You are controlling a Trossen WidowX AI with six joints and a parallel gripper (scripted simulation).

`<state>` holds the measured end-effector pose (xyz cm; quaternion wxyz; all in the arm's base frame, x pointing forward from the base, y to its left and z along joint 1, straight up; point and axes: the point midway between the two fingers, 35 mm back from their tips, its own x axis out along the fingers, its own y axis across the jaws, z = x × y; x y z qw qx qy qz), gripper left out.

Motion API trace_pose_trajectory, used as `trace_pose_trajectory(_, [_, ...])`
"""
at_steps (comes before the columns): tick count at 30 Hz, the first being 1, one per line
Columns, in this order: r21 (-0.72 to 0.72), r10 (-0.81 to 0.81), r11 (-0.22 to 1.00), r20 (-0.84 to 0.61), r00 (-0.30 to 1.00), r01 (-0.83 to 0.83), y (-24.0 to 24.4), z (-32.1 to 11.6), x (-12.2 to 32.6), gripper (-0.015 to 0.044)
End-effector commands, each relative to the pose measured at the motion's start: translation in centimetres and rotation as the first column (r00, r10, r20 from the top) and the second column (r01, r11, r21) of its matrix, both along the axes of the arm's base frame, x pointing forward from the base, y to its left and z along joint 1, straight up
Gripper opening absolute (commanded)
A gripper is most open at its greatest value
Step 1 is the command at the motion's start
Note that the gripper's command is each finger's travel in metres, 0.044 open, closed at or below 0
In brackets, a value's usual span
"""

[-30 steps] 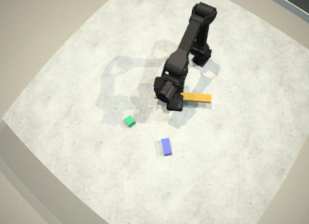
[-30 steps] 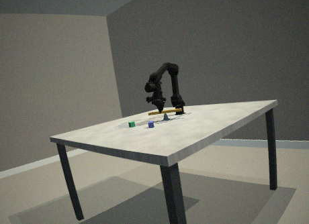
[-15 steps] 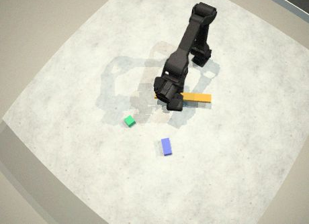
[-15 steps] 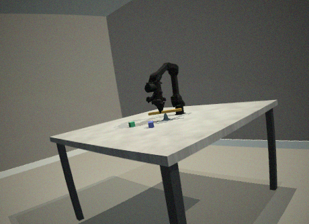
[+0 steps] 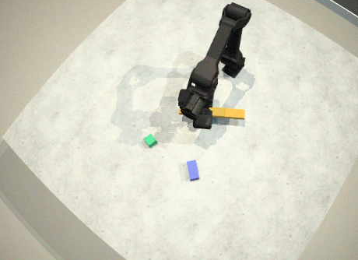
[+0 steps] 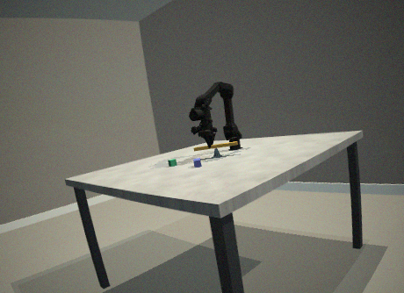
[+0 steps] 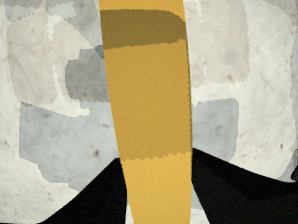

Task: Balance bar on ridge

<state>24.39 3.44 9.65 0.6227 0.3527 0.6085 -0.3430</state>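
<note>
The yellow bar (image 5: 229,114) (image 6: 217,146) (image 7: 150,115) is held roughly level just above the table. My gripper (image 5: 202,117) (image 6: 211,144) is shut on it near its middle. In the side view the bar lies across the top of the small grey-blue ridge (image 6: 216,153), with both ends clear of the table. In the top view the arm hides the ridge and the bar's left part. In the wrist view the bar runs up the middle between my dark fingers; the ridge is hidden under it.
A green cube (image 5: 150,140) (image 6: 172,162) and a blue block (image 5: 192,170) (image 6: 198,163) lie on the table (image 5: 272,177) in front of the bar. The arm's base (image 5: 233,66) stands behind it.
</note>
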Motion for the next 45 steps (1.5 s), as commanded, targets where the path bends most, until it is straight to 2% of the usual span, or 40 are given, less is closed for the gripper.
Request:
trace_pose_trajectory(1, [0.0,0.0,1.0,-0.001,1.0,0.0,0.0,0.0,-0.01,0.0026])
trace_pose_trajectory(6, [0.0,0.0,1.0,-0.001,1.0,0.0,0.0,0.0,-0.01,0.0158])
trace_pose_trajectory(7, [0.0,0.0,1.0,-0.001,1.0,0.0,0.0,0.0,-0.01,0.0167])
trace_pose_trajectory(45, [0.0,0.0,1.0,-0.001,1.0,0.0,0.0,0.0,-0.01,0.0172])
